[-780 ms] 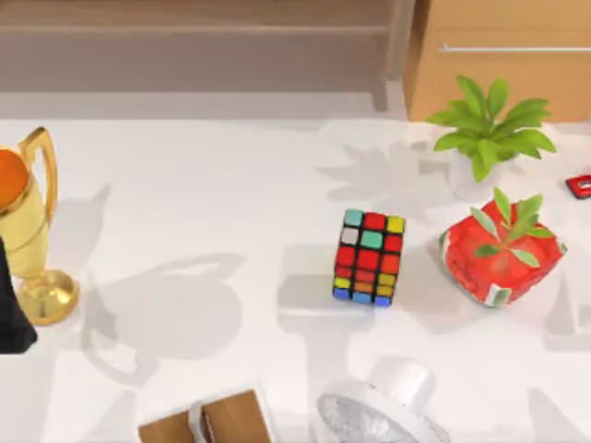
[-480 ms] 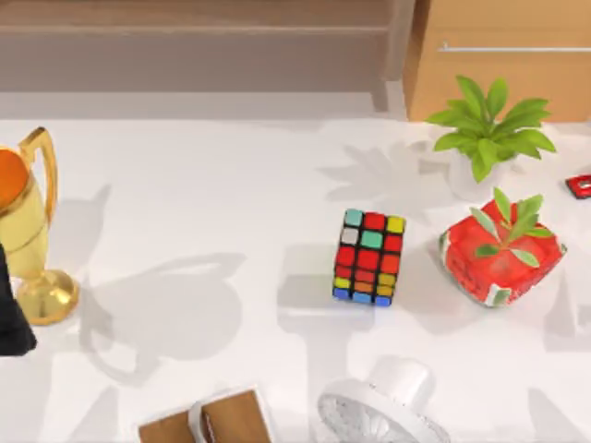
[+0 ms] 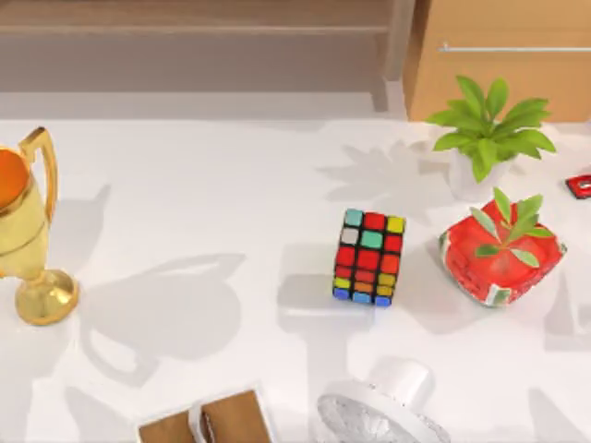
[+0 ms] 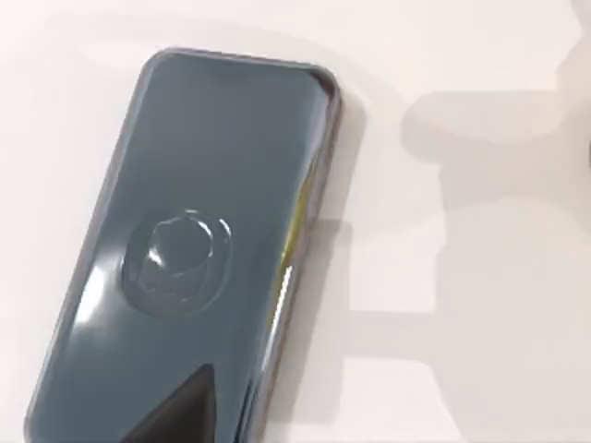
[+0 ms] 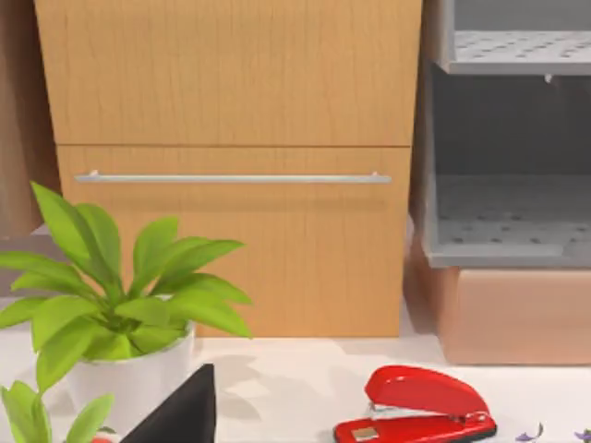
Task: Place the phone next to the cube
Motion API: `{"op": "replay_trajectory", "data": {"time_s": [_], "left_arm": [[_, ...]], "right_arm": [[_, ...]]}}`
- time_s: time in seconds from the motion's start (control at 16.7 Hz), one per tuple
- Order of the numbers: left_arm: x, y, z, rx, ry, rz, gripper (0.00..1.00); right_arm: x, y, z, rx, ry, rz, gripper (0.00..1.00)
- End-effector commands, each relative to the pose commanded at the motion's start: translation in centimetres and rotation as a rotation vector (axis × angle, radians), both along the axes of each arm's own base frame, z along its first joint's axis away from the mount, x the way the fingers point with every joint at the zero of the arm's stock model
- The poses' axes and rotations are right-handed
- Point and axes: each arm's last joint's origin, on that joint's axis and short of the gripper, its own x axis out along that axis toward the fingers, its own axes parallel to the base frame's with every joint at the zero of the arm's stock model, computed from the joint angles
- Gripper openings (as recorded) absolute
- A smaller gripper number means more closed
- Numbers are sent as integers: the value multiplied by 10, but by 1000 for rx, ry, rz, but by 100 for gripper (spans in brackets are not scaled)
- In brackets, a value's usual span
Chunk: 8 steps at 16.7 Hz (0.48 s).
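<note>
1. While the white table (image 3: 212, 194) spreads wide across the top view, its broad middle and left lie bare, giving open room to the left of the cube (image 3: 369, 257).
2. Behind the table stand a wooden cabinet (image 5: 231, 166) with a long bar handle and, beside it, grey shelving (image 5: 508, 138).
3. At the table's left edge stands a gold trophy cup (image 3: 32, 231); at the right, a potted plant (image 3: 489, 129) in a white pot near the back, with a red stapler (image 5: 416, 411) just beside it.
4. Between plant and cube sits a red wrapped block (image 3: 501, 254) with green leaves, near the cube yet apart from it.
5. At the near edge lie a white fan-like disc (image 3: 379, 415) and a wooden piece (image 3: 208, 420).
6. Under my left wrist the phone (image 4: 199, 249) lies flat, glass face up; in that view its long axis slants, one short end fully seen, the other cut off by the frame. Bare table surrounds the edges I can see.
7. The cube stands upright right of centre, touching nothing.
8. Whether either of my grippers is released or clenched I cannot tell; a dark tip at each wrist view's edge touches nothing I can make out.
</note>
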Motion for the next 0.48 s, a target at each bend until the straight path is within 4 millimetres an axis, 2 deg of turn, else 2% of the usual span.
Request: {"op": "replay_trajectory", "data": {"time_s": [0.24,0.48], "left_arm": [[45,40,3,-36,376,43,100],[92,81,-13,-99,612,-18,100]], "right_arm": [[0,0,0,0,0,0,100],[0,0,0,0,0,0,100]]}}
